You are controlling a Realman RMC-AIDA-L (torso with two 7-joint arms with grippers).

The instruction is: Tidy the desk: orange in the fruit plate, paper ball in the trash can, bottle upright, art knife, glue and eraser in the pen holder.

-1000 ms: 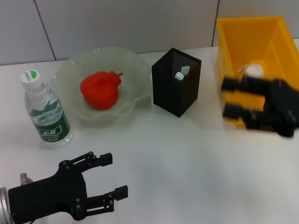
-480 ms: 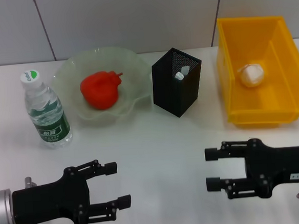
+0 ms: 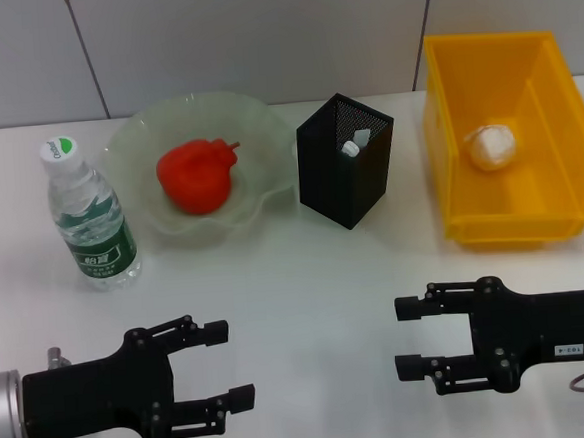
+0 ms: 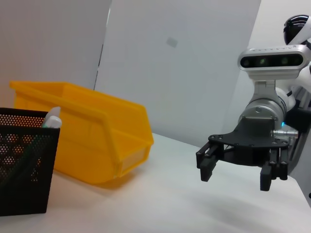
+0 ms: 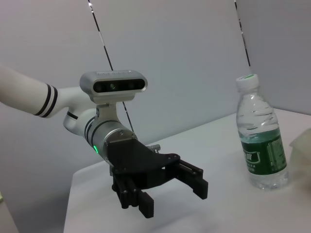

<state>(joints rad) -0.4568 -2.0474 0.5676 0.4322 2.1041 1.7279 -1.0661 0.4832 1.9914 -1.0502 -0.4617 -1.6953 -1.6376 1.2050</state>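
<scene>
The orange (image 3: 197, 175) lies in the pale-green fruit plate (image 3: 136, 140) at the back of the white desk (image 3: 306, 278). The paper ball (image 3: 492, 147) rests inside the yellow trash can (image 3: 448, 158) at the back right. The bottle (image 3: 88, 219) stands upright at the left, also seen as the bottle (image 5: 260, 141). Pale item tips poke out of the black mesh pen holder (image 3: 344, 175); the art knife, glue and eraser cannot be told apart. My left gripper (image 3: 225, 366) is open and empty at the front left. My right gripper (image 3: 408, 337) is open and empty at the front right.
In the left wrist view the pen holder (image 4: 22, 170) stands beside the trash can (image 4: 97, 141), with the right gripper (image 4: 233, 167) hovering over bare desk. The right wrist view shows the left gripper (image 5: 167, 191) near the desk's edge. A grey panelled wall stands behind the desk.
My right gripper has pulled back from in front of the trash can toward the front of the desk, and the paper ball now shows inside the can. The left gripper barely moved.
</scene>
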